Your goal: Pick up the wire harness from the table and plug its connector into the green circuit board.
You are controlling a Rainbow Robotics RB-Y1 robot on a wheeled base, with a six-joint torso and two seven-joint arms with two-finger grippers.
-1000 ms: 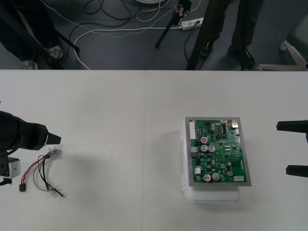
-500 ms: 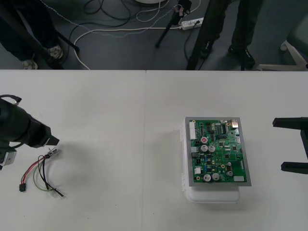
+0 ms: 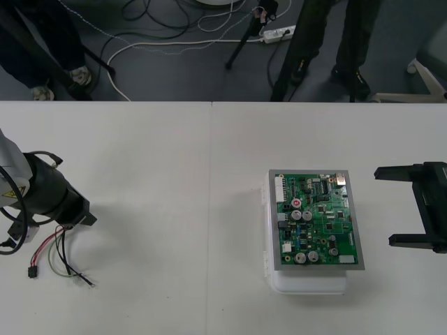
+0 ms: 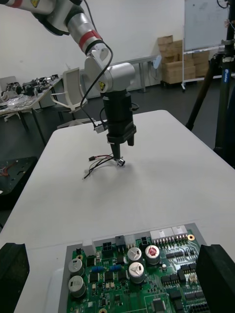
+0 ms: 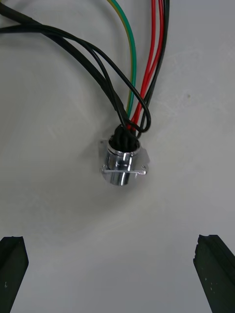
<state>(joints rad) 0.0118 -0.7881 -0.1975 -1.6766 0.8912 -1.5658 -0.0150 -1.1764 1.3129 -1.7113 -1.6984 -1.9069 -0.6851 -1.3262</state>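
Pale table, lower left: harness lies diagonally, socket upper-right, plug lower-left; left gripper hangs vertical above socket, jaws wide; right gripper likewise wide.

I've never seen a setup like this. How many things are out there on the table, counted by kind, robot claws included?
Circuit boards: 1, the green circuit board on its white base.
Wire harnesses: 1, the wire harness lying on the table.
Grippers: 2, the left gripper over the harness and the right gripper beside the board, both open.
Total: 4.
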